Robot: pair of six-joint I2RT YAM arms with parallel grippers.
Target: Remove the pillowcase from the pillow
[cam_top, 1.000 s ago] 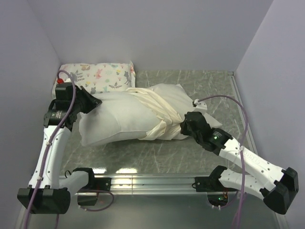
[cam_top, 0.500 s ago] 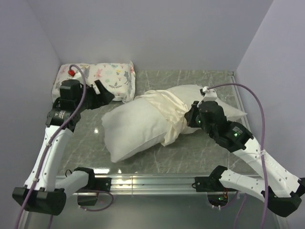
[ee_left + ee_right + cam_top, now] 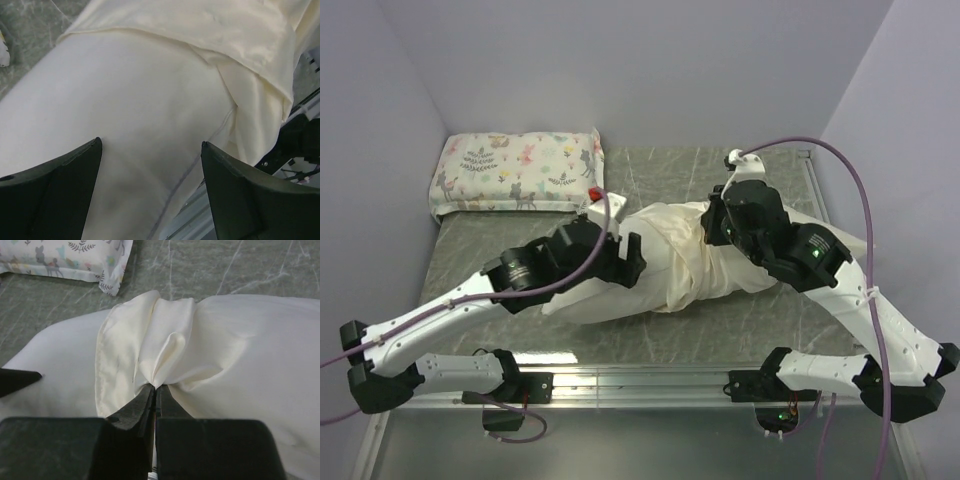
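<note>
top external view. shows one plump white pillow (image 3: 620,305) lying across the middle of the marbled surface (image 3: 480,240). shows one cream pillowcase (image 3: 685,265) bunched in wrinkles over the right part of it, with the left part bare. shows also one small animal-print pillow (image 3: 520,172) in the far left corner, well apart from the work. counts two arms. puts the left end effector (image 3: 625,262) low over the bare white part, just beside the hem of the case, and the right end effector (image 3: 712,228) down on the gathered cream cloth.

left wrist view. looks down between two dark fingers (image 3: 55,195) spread wide, released and gripping nothing. shows bare pillow bulging in the gap; cannot tell whether it touches the pads. shows the hem and shiny folds of the case along the top and right.

right wrist view. finds the jaws clenched tight on one pinched fold of the pillowcase close to its open hem, with cloth fanning out from the pinch. shows bare pillow to the left of the hem and covered pillow to the right.

handling, as a judgement. takes the case for thin, soft, light and rather slick, apt to slip out of a shallow pinch, so best held deep in a gathered fold near the hem. takes the pillow for soft, bulky and light, likely to drag along with the case unless pinned on its bare part.
</note>
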